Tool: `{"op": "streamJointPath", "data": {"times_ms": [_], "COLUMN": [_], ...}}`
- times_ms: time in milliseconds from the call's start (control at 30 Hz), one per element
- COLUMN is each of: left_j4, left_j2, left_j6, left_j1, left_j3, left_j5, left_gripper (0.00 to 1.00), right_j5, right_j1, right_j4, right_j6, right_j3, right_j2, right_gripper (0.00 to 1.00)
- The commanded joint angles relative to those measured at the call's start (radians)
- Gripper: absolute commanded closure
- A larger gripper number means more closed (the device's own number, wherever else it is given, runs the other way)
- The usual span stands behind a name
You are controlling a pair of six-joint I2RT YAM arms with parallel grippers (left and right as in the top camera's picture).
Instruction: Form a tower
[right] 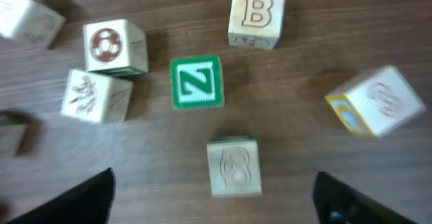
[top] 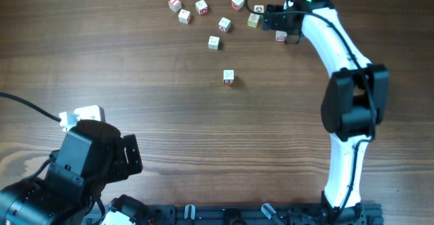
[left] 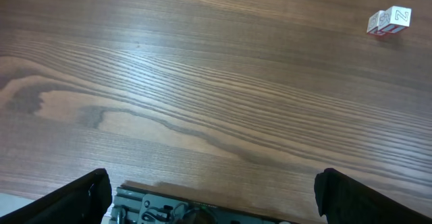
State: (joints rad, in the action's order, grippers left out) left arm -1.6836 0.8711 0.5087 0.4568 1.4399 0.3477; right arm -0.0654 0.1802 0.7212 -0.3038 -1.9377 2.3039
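Dark fingers (right: 81, 200) of the right pincer (right: 214, 183) fill the bottom corners of the right wrist view. They stand wide apart, gripping nothing and touching nothing. Just off their tips, toward 12 o'clock, lies a pale cube (right: 234, 166) with a faint carved mark too soft to read.

Beyond it sits a green cube (right: 196, 82) whose green letter reads Z, or N if turned. At 1 o'clock from that, the B cube (right: 256, 16) shows a red outlined B. At 10 o'clock, the ball cube (right: 115, 46) carries a red football picture. Right beside it is a line-drawing cube (right: 96, 96), its drawing unreadable. At 3 o'clock, a tilted cube (right: 371, 102) shows a yellow and blue side.

The left pincer (left: 212, 187) is also spread wide over bare desk (left: 202, 82), holding nothing.

The tower (top: 228, 77) stands alone, slightly toward 12 o'clock of the desk's middle and well apart from the loose cubes at 12 to 1 o'clock. In the left wrist view its top face bears a dark grey letter like Z or N. How many cubes it has cannot be told.
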Motion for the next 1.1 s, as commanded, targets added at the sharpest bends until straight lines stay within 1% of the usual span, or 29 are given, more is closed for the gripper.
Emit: {"op": "streamJointPath", "data": {"times_ms": [0,33,133,200,300,400,467,600,667,733,800,867,933,1000,1067], "left_j4": [0.000,0.000,0.000,0.000,0.000,0.000,0.000,0.000,0.000,0.000,0.000,0.000,0.000,0.000,0.000], "left_j2": [-0.003,-0.003,-0.003,-0.003,-0.003,-0.003,-0.003,-0.003,-0.003,-0.003,-0.003,-0.003,-0.003,-0.003,-0.003], "left_j6": [-0.015,-0.016,-0.016,-0.015,-0.015,-0.015,-0.016,-0.016,-0.016,-0.015,-0.015,-0.015,-0.015,-0.015,-0.015], "left_j1": [-0.005,-0.005,-0.005,-0.005,-0.005,-0.005,-0.005,-0.005,-0.005,-0.005,-0.005,-0.005,-0.005,-0.005,-0.005], "left_j3": [0.000,0.000,0.000,0.000,0.000,0.000,0.000,0.000,0.000,0.000,0.000,0.000,0.000,0.000,0.000], "left_j5": [0.016,0.016,0.016,0.016,0.016,0.016,0.016,0.016,0.016,0.016,0.016,0.016,0.016,0.016,0.016], "left_gripper": [0.00,0.00,0.00,0.00,0.00,0.00,0.00,0.00,0.00,0.00,0.00,0.00,0.00,0.00,0.00], "right_j5": [0.011,0.011,0.011,0.006,0.008,0.008,0.021,0.119,0.166,0.169,0.169,0.168,0.166,0.092,0.043], "right_j1": [-0.011,-0.011,-0.011,-0.011,-0.011,-0.011,-0.010,0.000,0.031,0.072,0.141,0.202,0.264,0.315,0.351], "right_j4": [-0.025,-0.026,-0.027,-0.021,0.035,0.128,0.206,0.353,0.438,0.492,0.542,0.567,0.550,0.531,0.502], "right_j6": [0.037,0.042,0.041,0.041,0.039,0.042,0.040,0.033,0.008,0.007,-0.027,-0.093,-0.124,-0.172,-0.169], "right_j3": [0.001,0.001,0.001,-0.011,-0.042,-0.080,-0.088,-0.088,-0.088,-0.088,-0.087,-0.080,-0.064,-0.063,-0.063], "right_j2": [0.085,0.116,0.140,0.140,0.132,0.076,-0.005,-0.154,-0.219,-0.247,-0.256,-0.254,-0.254,-0.239,-0.212], "right_gripper": [0.15,0.16,0.38,0.57,0.74,0.78,0.79,0.83,0.83,0.83,0.83,0.83,0.83,0.80,0.79]}}
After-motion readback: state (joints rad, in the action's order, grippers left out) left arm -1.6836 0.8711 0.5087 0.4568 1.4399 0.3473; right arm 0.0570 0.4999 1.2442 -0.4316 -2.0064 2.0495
